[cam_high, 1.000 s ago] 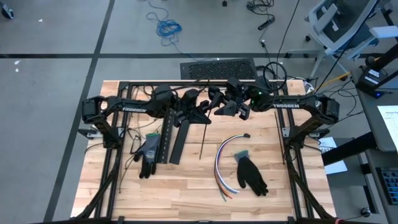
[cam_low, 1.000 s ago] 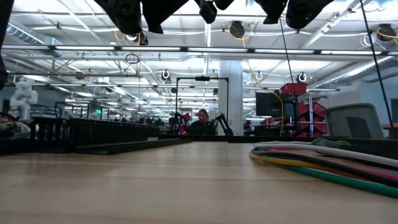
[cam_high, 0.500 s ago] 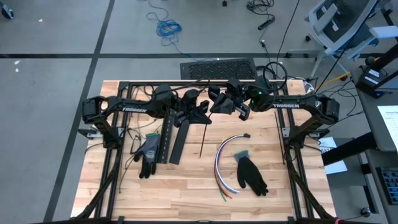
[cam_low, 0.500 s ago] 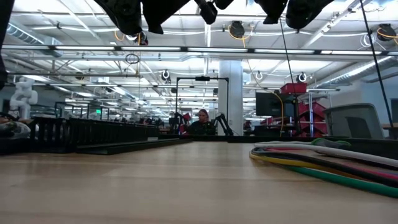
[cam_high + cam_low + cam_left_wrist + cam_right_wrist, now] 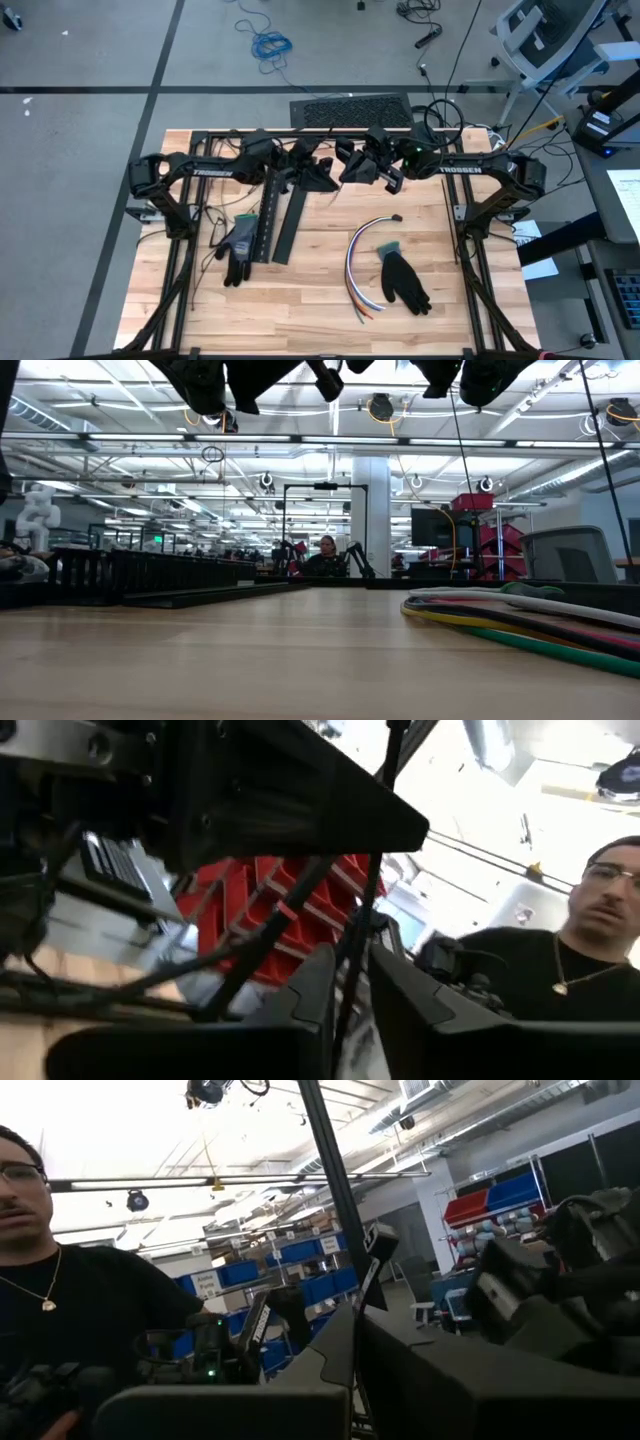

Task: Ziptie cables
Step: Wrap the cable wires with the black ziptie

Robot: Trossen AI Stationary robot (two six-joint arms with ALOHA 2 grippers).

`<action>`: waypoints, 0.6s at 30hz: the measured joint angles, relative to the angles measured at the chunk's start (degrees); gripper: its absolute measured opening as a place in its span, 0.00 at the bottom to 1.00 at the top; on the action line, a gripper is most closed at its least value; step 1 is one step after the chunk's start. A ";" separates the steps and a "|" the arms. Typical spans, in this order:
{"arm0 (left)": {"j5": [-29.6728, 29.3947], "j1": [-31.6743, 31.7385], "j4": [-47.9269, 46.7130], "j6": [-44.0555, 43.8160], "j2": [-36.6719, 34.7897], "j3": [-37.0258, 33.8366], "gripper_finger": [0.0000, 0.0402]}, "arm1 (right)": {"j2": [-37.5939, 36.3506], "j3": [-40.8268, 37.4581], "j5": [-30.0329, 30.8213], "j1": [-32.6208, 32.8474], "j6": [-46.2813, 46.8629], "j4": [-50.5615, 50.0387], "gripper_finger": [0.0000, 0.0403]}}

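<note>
Cables point(image 5: 362, 262) curved at lower centre-right of worktop point(image 5: 310, 290) in high view, seen edge-on at right in low view, left tool point(image 5: 322, 173) and right tool point(image 5: 347, 170) raised at upper centre, each narrowed on a thin black strand point(image 5: 352, 960) in wrist views only.

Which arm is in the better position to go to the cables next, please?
Probably the right: the right gripper hangs above the table's far edge, nearer the cables than the left gripper, which is over the black strips' side.

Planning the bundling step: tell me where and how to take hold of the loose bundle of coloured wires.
Grip the loose bundle of thin coloured wires at mid-arc, coming straight down from above. It lies flat on the wooden table, curved, its wires closest together there; the lower tips fan apart, and a black glove lies close on its right.
</note>
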 joint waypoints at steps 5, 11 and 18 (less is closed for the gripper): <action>7.34 2.60 -9.50 1.66 -2.18 0.00 0.21 | 0.00 0.00 -0.19 0.00 0.02 -0.08 0.00; 10.16 8.77 -20.14 9.14 -4.63 0.00 0.22 | 0.00 0.00 -0.80 0.00 0.03 -0.22 0.00; 7.49 17.52 -30.63 18.60 -12.67 -0.02 0.22 | 0.02 0.00 8.46 -2.37 -6.22 -13.99 0.00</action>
